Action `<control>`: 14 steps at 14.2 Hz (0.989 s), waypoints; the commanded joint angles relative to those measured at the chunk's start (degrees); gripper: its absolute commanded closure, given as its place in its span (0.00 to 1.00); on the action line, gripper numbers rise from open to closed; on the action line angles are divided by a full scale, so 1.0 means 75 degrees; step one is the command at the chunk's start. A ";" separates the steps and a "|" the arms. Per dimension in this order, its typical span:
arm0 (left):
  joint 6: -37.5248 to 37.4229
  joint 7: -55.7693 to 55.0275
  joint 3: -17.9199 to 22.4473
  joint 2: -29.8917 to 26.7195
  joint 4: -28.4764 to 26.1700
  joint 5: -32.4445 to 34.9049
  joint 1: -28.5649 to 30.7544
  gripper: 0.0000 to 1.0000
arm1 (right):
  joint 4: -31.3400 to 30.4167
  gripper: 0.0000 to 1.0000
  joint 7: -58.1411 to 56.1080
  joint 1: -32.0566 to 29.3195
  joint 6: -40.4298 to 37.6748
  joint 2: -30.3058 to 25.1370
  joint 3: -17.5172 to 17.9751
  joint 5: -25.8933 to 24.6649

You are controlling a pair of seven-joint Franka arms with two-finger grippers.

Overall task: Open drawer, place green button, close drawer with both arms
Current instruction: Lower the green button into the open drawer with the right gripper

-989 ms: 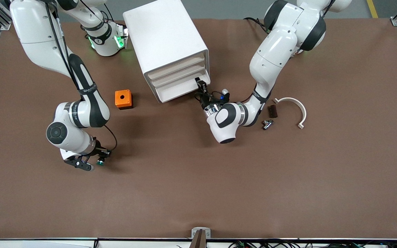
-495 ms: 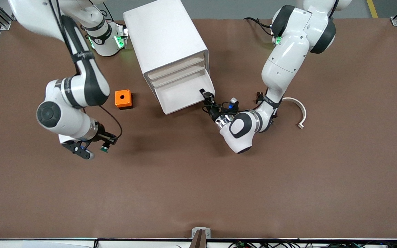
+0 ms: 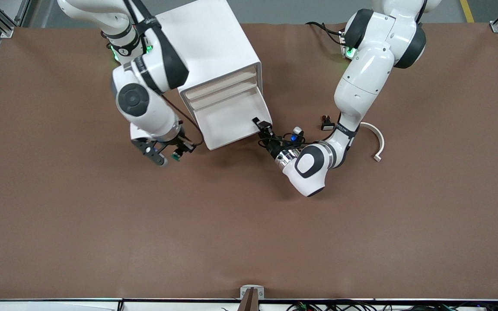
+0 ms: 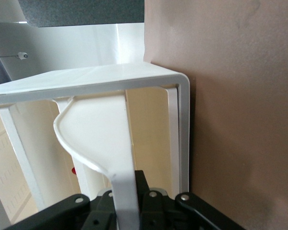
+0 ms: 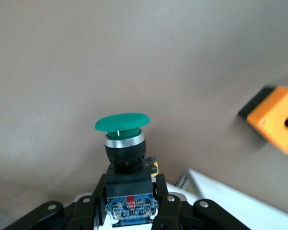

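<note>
Right gripper [image 3: 172, 152] is pinching the button [image 3: 175, 157] by its black-blue body, green cap pointing away from the wrist, and is hanging over bare bench [image 3: 249, 224] just beside the drawer's corner at the right arm's end. In the right wrist view the button [image 5: 123, 143] is sitting clamped between the two fingers [image 5: 165, 203], with the orange box [image 5: 273, 122] showing past it above the brown surface.

Left gripper [image 3: 263, 128] is gripping the cream front lip of the drawer [image 3: 231, 121] at its corner toward the left arm's end; in the left wrist view the fingers [image 4: 151, 199] are sitting around the thin white edge of the drawer [image 4: 120, 191]. The drawer is standing pulled out from the foot of the cabinet [image 3: 208, 56], its white tray open to the camera, with the two drawers above it shut. The cabinet is standing near the middle of the bench's edge along the robots' bases.

Toward the left arm's end, a white curved bracket [image 3: 376, 140] is lying on the bench, and a small black part [image 3: 327, 125] is lying between it and the drawer, partly hidden by the left arm [image 3: 361, 77]. The right arm [image 3: 145, 95] is reaching down in front of the cabinet's side.
</note>
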 commanded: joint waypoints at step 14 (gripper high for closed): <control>0.0305 0.2677 -0.0012 0.0006 0.0664 -0.0582 0.0337 0.01 | -0.1118 1.00 0.3701 0.2323 0.1719 -0.0027 -0.0110 0.0154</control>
